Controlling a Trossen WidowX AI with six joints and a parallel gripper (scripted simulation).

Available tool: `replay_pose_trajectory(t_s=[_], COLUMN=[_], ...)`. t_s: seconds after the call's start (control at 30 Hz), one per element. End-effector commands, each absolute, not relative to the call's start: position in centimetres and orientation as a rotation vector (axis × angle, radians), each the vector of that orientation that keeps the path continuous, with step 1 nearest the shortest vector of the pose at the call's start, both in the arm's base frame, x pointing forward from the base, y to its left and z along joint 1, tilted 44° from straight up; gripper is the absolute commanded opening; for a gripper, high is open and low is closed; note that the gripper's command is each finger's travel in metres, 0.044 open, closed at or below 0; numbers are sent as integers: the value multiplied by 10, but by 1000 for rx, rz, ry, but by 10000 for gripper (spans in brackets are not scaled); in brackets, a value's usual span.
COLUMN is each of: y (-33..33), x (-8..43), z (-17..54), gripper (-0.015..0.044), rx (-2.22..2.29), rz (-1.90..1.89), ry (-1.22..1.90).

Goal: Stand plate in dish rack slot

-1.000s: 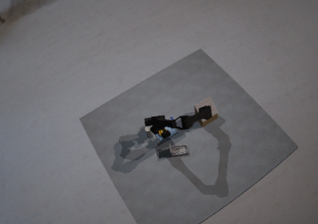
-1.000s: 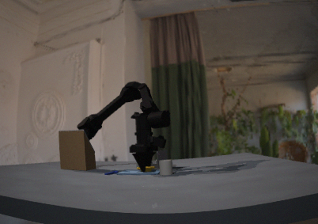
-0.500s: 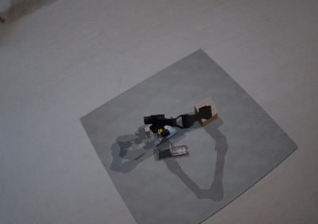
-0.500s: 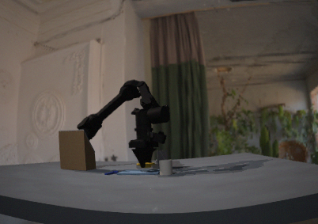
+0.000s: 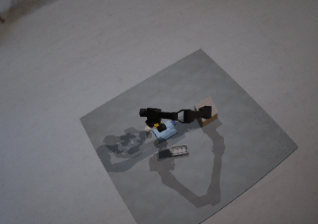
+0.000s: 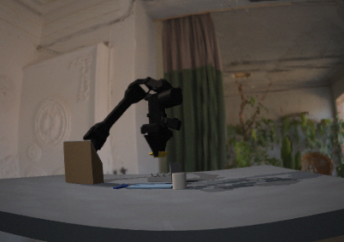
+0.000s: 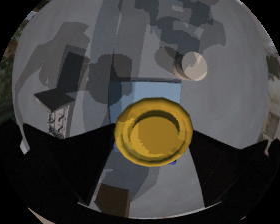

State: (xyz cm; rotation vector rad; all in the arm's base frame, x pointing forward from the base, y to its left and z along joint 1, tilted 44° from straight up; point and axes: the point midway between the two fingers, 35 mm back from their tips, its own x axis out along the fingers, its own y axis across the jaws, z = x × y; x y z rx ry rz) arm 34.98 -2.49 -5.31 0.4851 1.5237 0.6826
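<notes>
The yellow round plate is held up in the air, roughly level, with its face toward the wrist camera. My gripper is shut on the plate, with one dark finger at each side of its rim in the wrist view. The plate hangs above the light blue mat, clear of it. The grey dish rack stands to the left in the wrist view, with several small rails and a taller panel at one end. No plate shows in it.
The light blue mat lies below the gripper, with a dark blue item beside it. A pale cylinder stands near the mat. A brown block stands at the arm's base.
</notes>
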Motion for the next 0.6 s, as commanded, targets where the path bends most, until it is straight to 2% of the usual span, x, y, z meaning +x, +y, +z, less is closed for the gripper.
replay_pose_trajectory(t_s=[0.0,0.57], y=[-37,-74], x=[354,357], z=[-41,3], gripper=[0,0], rx=[475,497], rz=[688,694], ry=[1520,1533])
